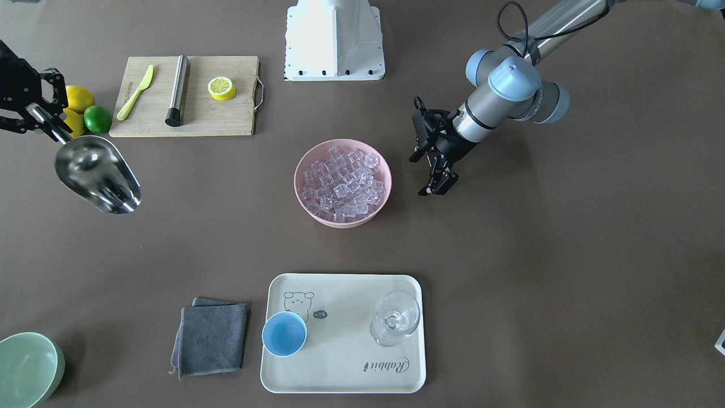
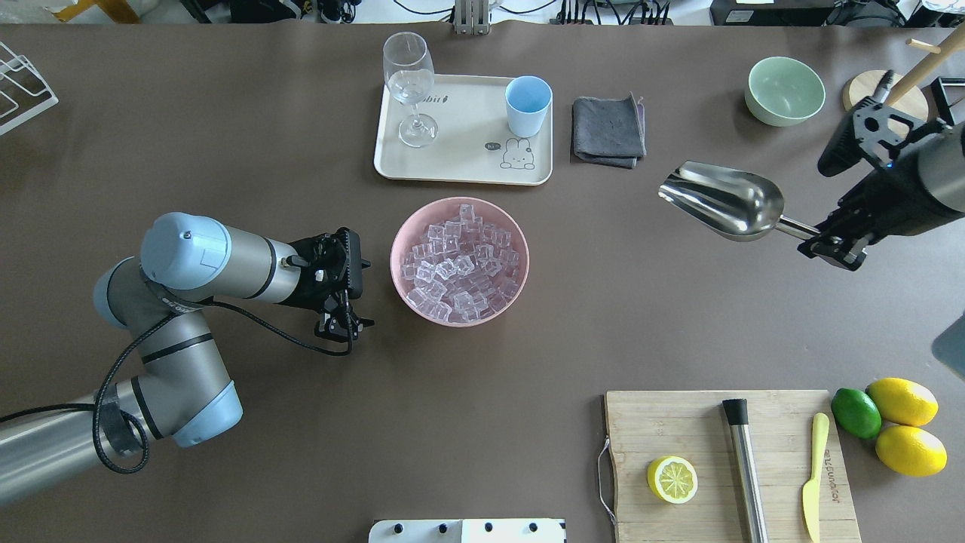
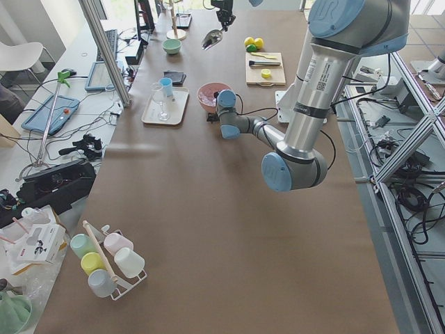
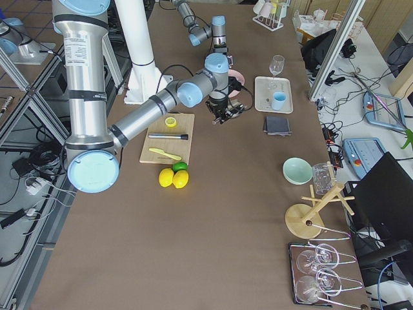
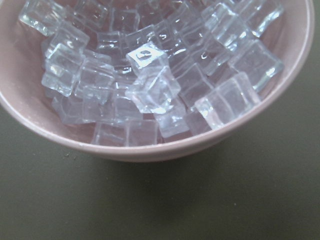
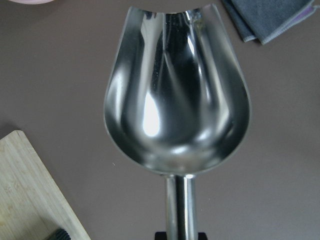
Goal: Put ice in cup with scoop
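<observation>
My right gripper [image 2: 833, 245] is shut on the rod handle of the shiny steel scoop [image 2: 724, 200] and holds it, empty, above the table off to my right; the scoop also fills the right wrist view [image 6: 175, 100]. The ice [image 2: 460, 260] is piled in a pink bowl [image 2: 399, 264] at the table's middle. My left gripper [image 2: 348, 320] is open and empty just beside that bowl; its wrist view shows the ice [image 5: 150, 75] close up. The light-blue cup [image 2: 528, 104] stands empty on a cream tray [image 2: 452, 162] beyond the bowl.
A clear stemmed glass [image 2: 411, 83] shares the tray. A grey cloth [image 2: 607, 130] and a pale-green bowl [image 2: 784, 90] lie to its right. A wooden board [image 2: 678, 430] holds a lemon half, a steel cylinder and a yellow knife; lemons and a lime [image 2: 856, 412] sit beside it.
</observation>
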Robot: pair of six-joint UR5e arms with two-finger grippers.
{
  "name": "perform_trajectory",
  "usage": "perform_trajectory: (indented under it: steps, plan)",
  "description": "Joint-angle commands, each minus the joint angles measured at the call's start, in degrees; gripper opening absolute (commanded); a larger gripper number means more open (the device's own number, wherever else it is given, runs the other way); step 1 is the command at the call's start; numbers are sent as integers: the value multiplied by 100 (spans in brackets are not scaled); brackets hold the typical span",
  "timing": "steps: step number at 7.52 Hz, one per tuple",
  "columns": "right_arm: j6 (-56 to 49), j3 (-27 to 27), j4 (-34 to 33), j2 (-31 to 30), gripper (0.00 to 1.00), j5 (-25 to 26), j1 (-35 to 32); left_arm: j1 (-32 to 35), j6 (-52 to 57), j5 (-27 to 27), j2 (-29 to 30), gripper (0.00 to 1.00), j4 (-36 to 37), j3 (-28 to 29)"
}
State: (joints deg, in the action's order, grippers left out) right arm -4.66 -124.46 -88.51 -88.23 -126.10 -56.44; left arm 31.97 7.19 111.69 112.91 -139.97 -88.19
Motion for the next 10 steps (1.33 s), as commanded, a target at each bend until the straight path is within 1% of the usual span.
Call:
perform_trajectory:
  steps: [1,2,3,4,5,6,7,8,10]
  plan:
    - [-1394,44,-2830,2084,0,778,676,-32,-16,-24,249,98,-4,179]
    - [-1449,140,-3421,2543,0,1120,948,-32,-25,-111,406,98,39,301]
    - [-1450,72,-3592,2686,0,1314,1012,-102,-129,-147,451,98,40,311]
    - [-1450,158,-3603,2731,0,1351,1021,-129,-539,-147,530,98,48,337]
    - [-1441,202,-3690,2958,0,1395,1134,-129,-544,-147,548,98,48,372]
    - [-1441,307,-4161,3317,0,1744,1327,-129,-544,-147,557,98,48,373]
    - [-1441,474,-4731,3747,0,1825,1486,-129,-526,-138,557,98,48,373]
    - [-1441,823,-5111,4160,0,1913,1592,-129,-509,-138,566,98,48,373]
    - [-1441,1553,-5674,4873,0,2255,1898,-138,-508,-147,566,98,48,373]
